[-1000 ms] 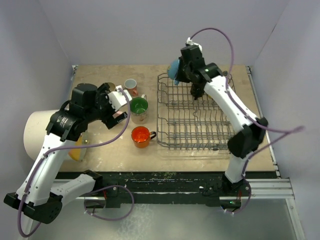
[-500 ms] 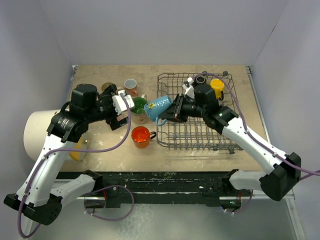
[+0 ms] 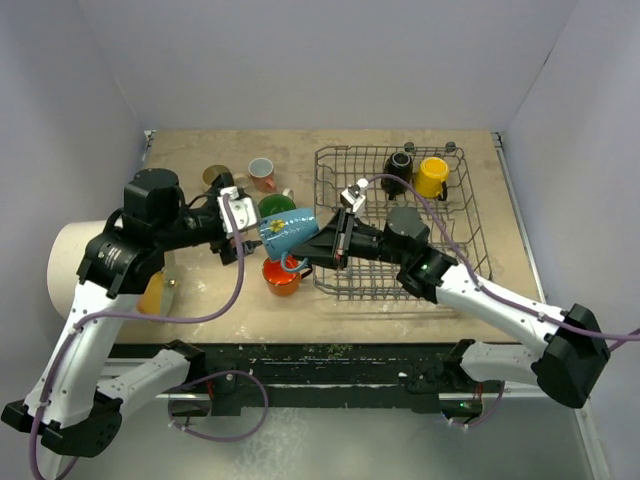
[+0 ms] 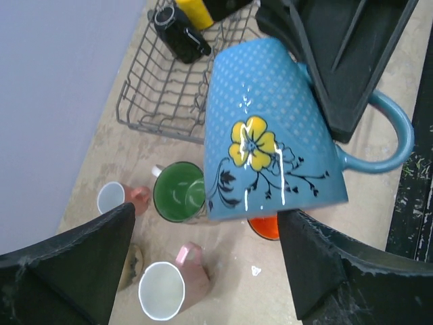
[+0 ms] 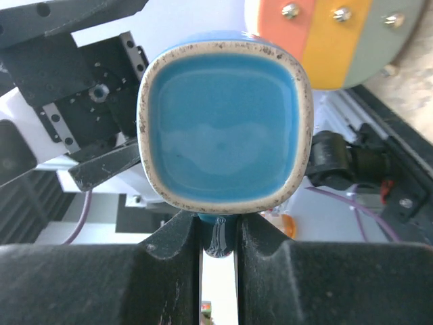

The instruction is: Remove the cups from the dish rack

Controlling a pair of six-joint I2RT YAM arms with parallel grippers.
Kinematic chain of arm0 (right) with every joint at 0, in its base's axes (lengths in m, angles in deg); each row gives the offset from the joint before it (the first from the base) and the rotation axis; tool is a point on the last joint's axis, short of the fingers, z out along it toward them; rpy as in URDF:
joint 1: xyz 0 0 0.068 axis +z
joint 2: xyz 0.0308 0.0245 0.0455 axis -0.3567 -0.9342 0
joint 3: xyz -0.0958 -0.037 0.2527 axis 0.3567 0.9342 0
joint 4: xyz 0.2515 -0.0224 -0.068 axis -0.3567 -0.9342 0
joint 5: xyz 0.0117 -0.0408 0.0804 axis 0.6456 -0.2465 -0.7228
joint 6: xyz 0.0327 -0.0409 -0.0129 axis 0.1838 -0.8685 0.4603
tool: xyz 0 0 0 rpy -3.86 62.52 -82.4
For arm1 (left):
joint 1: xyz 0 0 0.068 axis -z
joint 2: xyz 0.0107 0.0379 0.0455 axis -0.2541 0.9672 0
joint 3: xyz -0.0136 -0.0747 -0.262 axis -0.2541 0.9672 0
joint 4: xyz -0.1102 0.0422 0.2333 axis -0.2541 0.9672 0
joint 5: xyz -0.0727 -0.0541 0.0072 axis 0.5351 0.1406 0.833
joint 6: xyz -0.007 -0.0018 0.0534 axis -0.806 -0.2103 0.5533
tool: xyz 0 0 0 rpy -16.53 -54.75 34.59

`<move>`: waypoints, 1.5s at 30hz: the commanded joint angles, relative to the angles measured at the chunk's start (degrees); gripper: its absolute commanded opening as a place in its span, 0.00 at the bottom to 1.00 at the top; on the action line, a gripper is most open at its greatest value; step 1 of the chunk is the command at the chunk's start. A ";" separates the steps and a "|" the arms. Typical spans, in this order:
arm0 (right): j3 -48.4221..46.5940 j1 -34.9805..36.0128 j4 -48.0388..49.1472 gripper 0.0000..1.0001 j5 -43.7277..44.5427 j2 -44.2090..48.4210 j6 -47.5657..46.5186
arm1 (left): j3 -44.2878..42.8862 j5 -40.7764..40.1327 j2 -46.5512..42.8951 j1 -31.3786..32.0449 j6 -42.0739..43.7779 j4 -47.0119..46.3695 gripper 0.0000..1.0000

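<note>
Blue mug (image 4: 270,128), handle pinched by right jaws, hangs before spread left jaws

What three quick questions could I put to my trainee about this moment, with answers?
1. Which mug is the right gripper holding? A) orange B) blue C) yellow
2. True or false: the left gripper is shut on that mug.
3. How many mugs are in the dish rack, and what colours are they?

Key:
1. B: the blue mug, clamped by its handle.
2. False: its fingers are spread wide open.
3. Two: the black mug and the yellow mug.
</note>
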 commanded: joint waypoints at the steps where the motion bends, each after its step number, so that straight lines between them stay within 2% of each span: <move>1: 1.59 4.36 25.93 0.00 3.23 0.33 9.03 | -3.81 6.09 -1.79 -0.24 -1.61 -2.25 0.84; 8: 1.16 12.21 41.32 0.00 11.97 -3.89 12.46 | -6.52 9.89 -4.55 -0.24 -7.43 -7.25 0.55; 14: -4.06 13.65 46.15 0.00 11.96 -8.86 13.30 | -7.51 11.90 -3.82 -0.26 -13.53 -8.74 0.49; 16: -4.10 13.70 46.67 0.00 12.20 -9.57 13.86 | -7.09 12.77 -3.40 -0.24 -13.75 -8.27 0.41; 17: -3.59 13.69 46.78 0.03 12.43 -9.61 14.11 | -6.88 12.95 -3.31 -0.27 -13.40 -7.93 0.36; 19: -2.08 13.68 46.46 0.17 12.00 -9.22 14.91 | -6.74 11.92 -3.13 -0.28 -12.59 -7.44 0.19; 21: 0.06 13.43 47.27 0.36 13.24 -8.30 15.88 | -6.09 8.80 -2.97 -0.27 -11.45 -6.95 0.01; 24: 1.76 11.67 44.20 0.64 12.55 -6.42 16.08 | -4.35 2.45 -1.93 -0.28 -8.28 -5.66 0.00; 26: 2.17 9.12 39.27 0.76 10.47 -4.56 15.86 | -3.60 -2.89 -0.58 -0.28 -6.03 -3.68 0.00; 28: 2.15 5.49 29.13 0.85 7.99 -1.34 13.86 | -3.40 -9.35 1.33 -0.26 -4.34 -1.24 0.00; 31: -0.14 -1.94 5.19 1.00 6.49 5.22 6.39 | -2.99 -17.22 4.48 -0.26 -1.97 3.05 0.00; 34: -5.92 -9.81 -20.02 1.00 6.19 8.86 -5.16 | -0.62 -23.44 6.59 -0.36 -1.42 4.78 0.00; 38: -13.92 -19.70 -42.87 1.00 6.35 9.25 -18.96 | 3.70 -30.03 9.96 -0.90 -0.12 7.51 0.00; 41: -18.96 -23.81 -52.70 1.00 10.41 8.10 -25.66 | 6.83 -31.85 12.08 -2.73 0.66 7.88 0.00; 45: -24.49 -25.61 -59.91 1.00 15.13 5.70 -30.81 | 10.93 -34.68 14.57 -4.34 0.31 4.88 0.00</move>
